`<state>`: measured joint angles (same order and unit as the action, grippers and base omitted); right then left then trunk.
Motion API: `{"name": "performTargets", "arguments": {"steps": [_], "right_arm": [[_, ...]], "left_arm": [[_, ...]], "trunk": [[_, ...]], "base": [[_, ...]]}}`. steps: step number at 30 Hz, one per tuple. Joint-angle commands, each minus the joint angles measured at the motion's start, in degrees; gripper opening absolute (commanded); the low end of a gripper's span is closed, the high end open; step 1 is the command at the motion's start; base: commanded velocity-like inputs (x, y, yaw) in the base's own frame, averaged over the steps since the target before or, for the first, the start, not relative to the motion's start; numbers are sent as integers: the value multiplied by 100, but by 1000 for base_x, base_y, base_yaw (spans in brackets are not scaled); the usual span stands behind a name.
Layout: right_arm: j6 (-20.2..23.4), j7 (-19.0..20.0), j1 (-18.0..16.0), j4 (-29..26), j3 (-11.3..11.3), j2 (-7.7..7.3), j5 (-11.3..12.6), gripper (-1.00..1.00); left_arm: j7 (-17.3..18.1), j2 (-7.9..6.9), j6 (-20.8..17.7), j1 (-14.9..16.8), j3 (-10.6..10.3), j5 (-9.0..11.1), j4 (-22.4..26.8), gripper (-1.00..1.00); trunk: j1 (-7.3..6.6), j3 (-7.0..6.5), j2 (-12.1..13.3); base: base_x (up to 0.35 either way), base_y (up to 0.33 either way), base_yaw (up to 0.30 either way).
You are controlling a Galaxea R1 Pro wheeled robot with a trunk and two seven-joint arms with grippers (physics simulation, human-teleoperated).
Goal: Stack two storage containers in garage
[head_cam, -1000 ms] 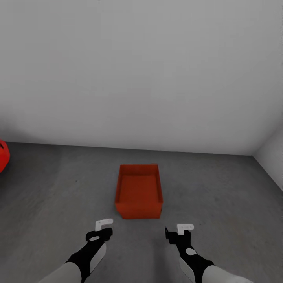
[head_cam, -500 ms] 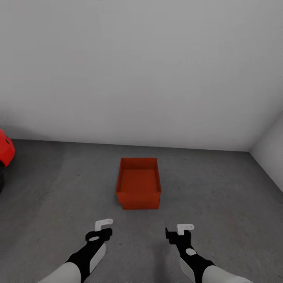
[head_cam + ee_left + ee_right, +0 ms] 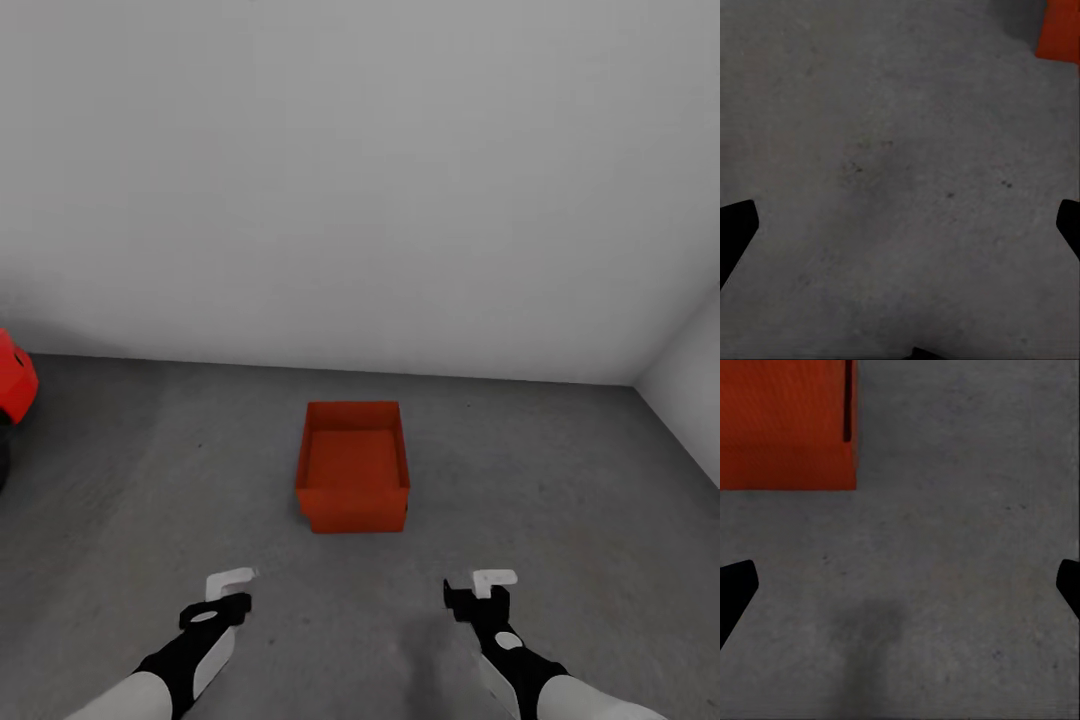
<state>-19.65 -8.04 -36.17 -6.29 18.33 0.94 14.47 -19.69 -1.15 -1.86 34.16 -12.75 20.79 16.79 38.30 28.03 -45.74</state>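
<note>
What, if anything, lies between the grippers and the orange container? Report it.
Nothing visible. Only bare concrete floor separates the left gripper and the right gripper from the storage container. The red car sits far off to the left.

Below me runs the garage floor (image 3: 560, 500), dark grey concrete, rough and matte, with faint mottling and a few tiny dark specks that my left wrist view picks out. It meets the pale wall along a straight line ahead and turns a corner far off to my right. Sitting directly on it, square in front of me, is an orange-red storage container (image 3: 352, 465), open-topped. At the far left edge the red car (image 3: 14, 385) rests on the same concrete.
</note>
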Motion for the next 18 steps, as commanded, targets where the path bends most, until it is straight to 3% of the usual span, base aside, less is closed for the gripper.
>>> {"name": "performTargets", "arguments": {"steps": [1, 4, 8, 14, 18], "right_arm": [[-16, -18, -4, 5, 65, -168, 45, 100], [-5, 24, 10, 107, 72, -473, 52, 100], [34, 56, 38, 691, 74, -624, 51, 100], [74, 67, 95, 802, 81, -644, 46, 100], [299, 73, 725, 815, 84, -653, 38, 100]], "left_arm": [[34, -108, -13, 2, -51, 114, -113, 100], [365, -259, 125, 2, -52, 413, -553, 100], [815, -323, 654, -1, -52, 872, -1369, 100], [890, -350, 767, 0, -52, 958, -1638, 100], [909, -365, 769, -75, -52, 961, -1674, 100]], "trunk": [[1, 5, -5], [1, 5, -5], [1, 5, -5], [1, 5, -5], [1, 5, -5]], "base": [[0, 0, 0], [0, 0, 0], [0, 0, 0], [0, 0, 0], [0, 0, 0]]}}
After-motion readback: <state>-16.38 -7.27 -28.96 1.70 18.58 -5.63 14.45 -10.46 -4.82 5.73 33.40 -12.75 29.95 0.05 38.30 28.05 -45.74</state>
